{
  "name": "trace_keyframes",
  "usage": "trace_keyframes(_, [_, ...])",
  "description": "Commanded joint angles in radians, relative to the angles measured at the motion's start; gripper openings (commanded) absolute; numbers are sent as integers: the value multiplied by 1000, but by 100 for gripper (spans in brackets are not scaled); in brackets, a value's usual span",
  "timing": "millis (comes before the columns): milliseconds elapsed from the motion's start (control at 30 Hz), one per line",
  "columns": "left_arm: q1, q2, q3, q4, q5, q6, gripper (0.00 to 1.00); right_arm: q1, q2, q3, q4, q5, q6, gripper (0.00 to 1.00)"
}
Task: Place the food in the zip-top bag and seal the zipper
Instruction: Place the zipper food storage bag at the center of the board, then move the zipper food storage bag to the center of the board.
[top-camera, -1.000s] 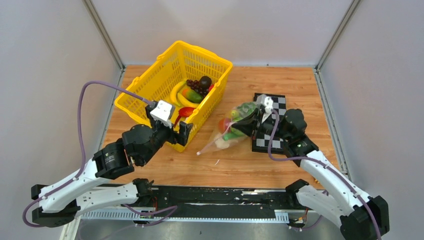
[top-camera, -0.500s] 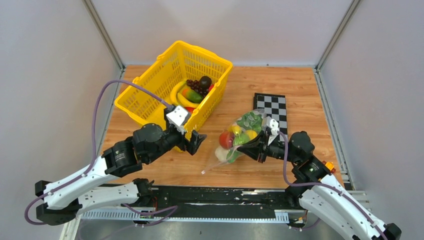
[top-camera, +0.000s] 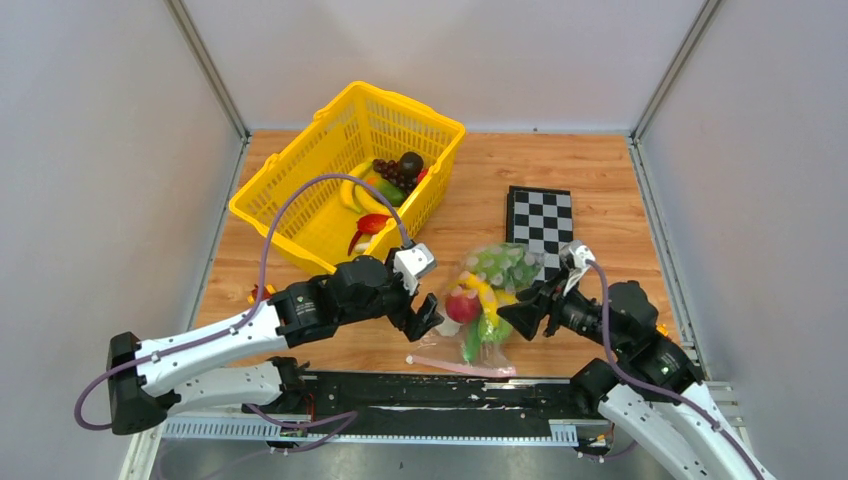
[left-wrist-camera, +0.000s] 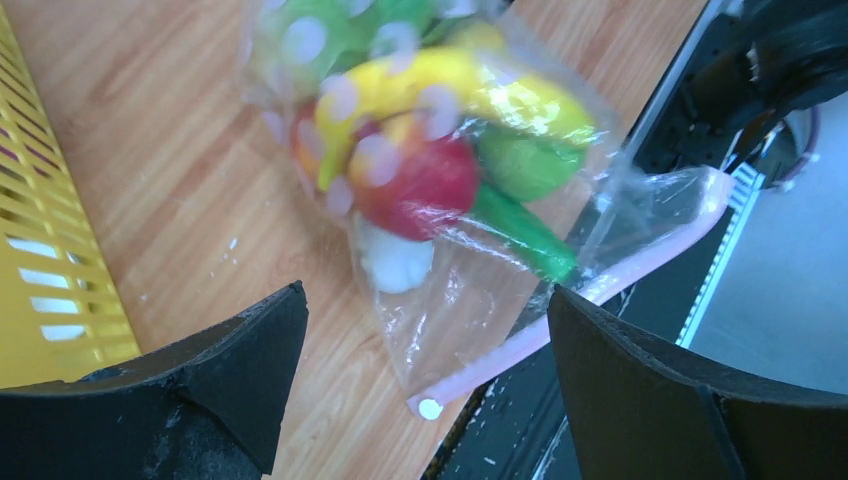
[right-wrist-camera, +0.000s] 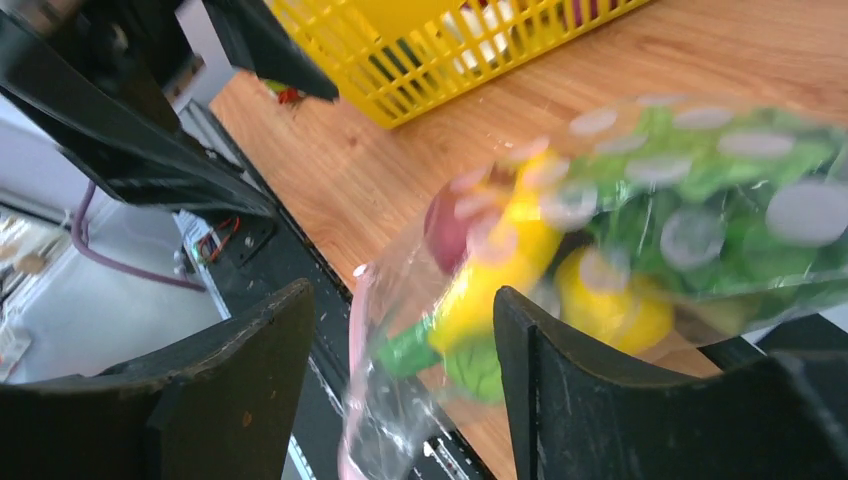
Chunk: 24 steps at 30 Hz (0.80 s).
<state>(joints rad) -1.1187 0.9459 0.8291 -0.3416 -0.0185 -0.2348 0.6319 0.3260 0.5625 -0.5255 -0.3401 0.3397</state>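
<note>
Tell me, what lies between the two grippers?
The zip-top bag, with the food inside, lies between the left gripper and the right gripper; the top external view shows this.

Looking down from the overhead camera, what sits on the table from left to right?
Yellow basket → clear bag of toy food → checkered board.

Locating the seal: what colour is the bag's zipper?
The zipper is pale pink, clearest in the left wrist view.
</note>
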Motion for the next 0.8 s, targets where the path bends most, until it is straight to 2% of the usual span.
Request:
trace_keyframes(0, [0,24,-28,69,-34,-52,95,4,-49,117,-159,223,141,72])
trace_keyframes(100, [0,67,-38,82,-56,-62,95,4,-39,181,-267,377,191,81])
trace_keyframes(167, [0,96,-41,92,-67,-66,96,3,10,181,-320,457,200,90])
trace_keyframes(267, [0,137,-39,105,-80,-66,96,3,107,166,-365,547,263,98])
trace_keyframes(367, [-2,154,-34,109,-87,-72,96,3,195,162,-333,532,318,100])
trace_keyframes(433, [-1,138,-41,112,-113,-78,96,3,233,95,-247,481,326,100])
trace_keyframes(600, [-1,86,-63,92,-305,-89,100,4,347,-80,51,269,370,100])
trace_keyframes(767, [9,114,-73,58,-467,-78,100,5,513,-96,239,161,346,100])
